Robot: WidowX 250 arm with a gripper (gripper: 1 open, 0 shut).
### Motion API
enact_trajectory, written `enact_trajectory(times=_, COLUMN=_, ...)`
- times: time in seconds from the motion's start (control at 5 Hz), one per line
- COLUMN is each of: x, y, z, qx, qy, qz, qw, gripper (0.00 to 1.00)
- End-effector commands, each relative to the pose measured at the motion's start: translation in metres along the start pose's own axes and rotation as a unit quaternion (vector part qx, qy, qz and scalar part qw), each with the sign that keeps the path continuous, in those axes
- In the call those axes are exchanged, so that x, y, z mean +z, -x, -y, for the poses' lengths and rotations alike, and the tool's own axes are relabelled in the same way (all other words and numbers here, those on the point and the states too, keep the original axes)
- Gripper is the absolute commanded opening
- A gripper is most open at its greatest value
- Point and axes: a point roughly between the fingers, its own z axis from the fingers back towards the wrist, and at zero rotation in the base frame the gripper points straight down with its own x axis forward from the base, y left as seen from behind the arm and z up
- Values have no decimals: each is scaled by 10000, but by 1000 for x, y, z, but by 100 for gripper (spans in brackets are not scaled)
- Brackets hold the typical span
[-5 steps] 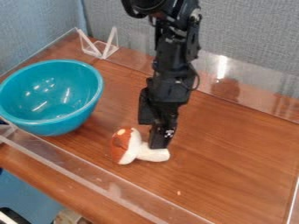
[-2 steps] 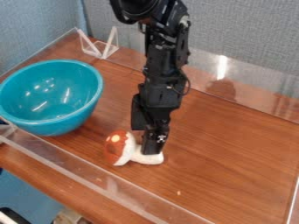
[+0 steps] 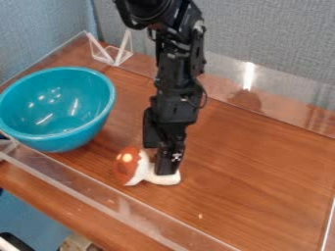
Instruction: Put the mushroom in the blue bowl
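The mushroom (image 3: 132,168) lies on its side on the wooden table, orange-brown cap to the left and cream stem running right under my gripper. My gripper (image 3: 161,163) points straight down and stands open, its black fingers straddling the stem, low over the table. Whether the fingers touch the stem I cannot tell. The blue bowl (image 3: 53,107), large, glossy and teal, sits empty at the left of the table, well apart from the mushroom.
A clear acrylic wall (image 3: 78,191) runs along the table's front edge, and another clear panel (image 3: 281,83) stands at the back right. A small white wire stand (image 3: 112,47) sits at the back left corner.
The arm has shifted left and lower, bringing the open gripper down over the mushroom's stem. The mushroom has shifted slightly left, and the bowl has stayed where it was.
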Motion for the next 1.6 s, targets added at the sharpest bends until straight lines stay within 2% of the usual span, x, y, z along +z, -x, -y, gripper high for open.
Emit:
enact_trajectory(times=0.0, x=-1, y=5, z=-8, qx=114, qy=-58, qz=71, qw=9999, gripper=100)
enact_trajectory(times=0.2, x=-6, y=7, z=-9, qx=135, qy=-36, qz=55, qw=9999, gripper=0)
enact_trajectory(times=1.0, x=-13, y=20, z=-13, qx=209, qy=18, qz=67, qw=9998, gripper=0)
enact_trajectory(times=1.4, x=0, y=28, z=-11, qx=512, qy=20, qz=206, qw=9985, gripper=0)
